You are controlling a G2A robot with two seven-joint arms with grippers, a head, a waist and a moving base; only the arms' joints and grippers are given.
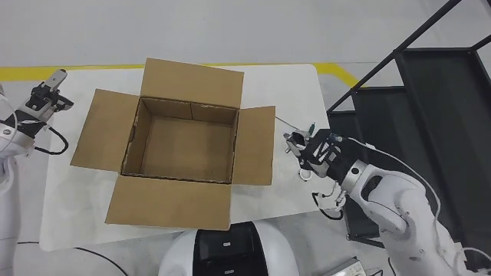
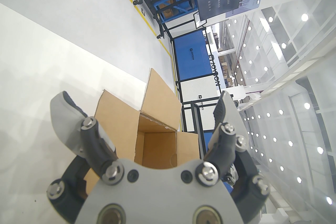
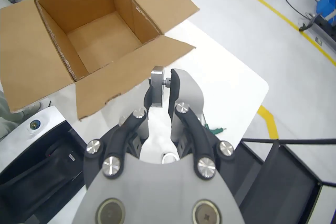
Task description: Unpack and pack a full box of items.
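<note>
Table (image 1: 291, 84): white, with the box on its middle.

Box (image 1: 184, 149): open, all four flaps folded out, floor bare. It lies ahead of both sets of jaws. One flap edge is just beyond the right jaw tips, and the box is well apart from the left ones.

Left gripper (image 2: 145, 104): jaws are spread wide and nothing is held between them.

Right gripper (image 3: 164, 83): jaws are nearly together, clamped on a small metal piece (image 3: 157, 88).

Green part (image 3: 215, 130): small, lying on the table behind and beside the right jaws. What it is cannot be told.

Step, as judged: with the box bare, packing is taken to be starting, and the metal piece to be the first item in. Unpacking of a last item can be ruled out.

Next move, as judged: the piece is to be carried over the near flap, lowered to the box floor, then released.

Views: the clamp on the piece is read plainly from the right wrist. From the top that spot is only dark clutter, but both arms' standing off the box is given there. The spread of the left jaws is settled by the left wrist view.
</note>
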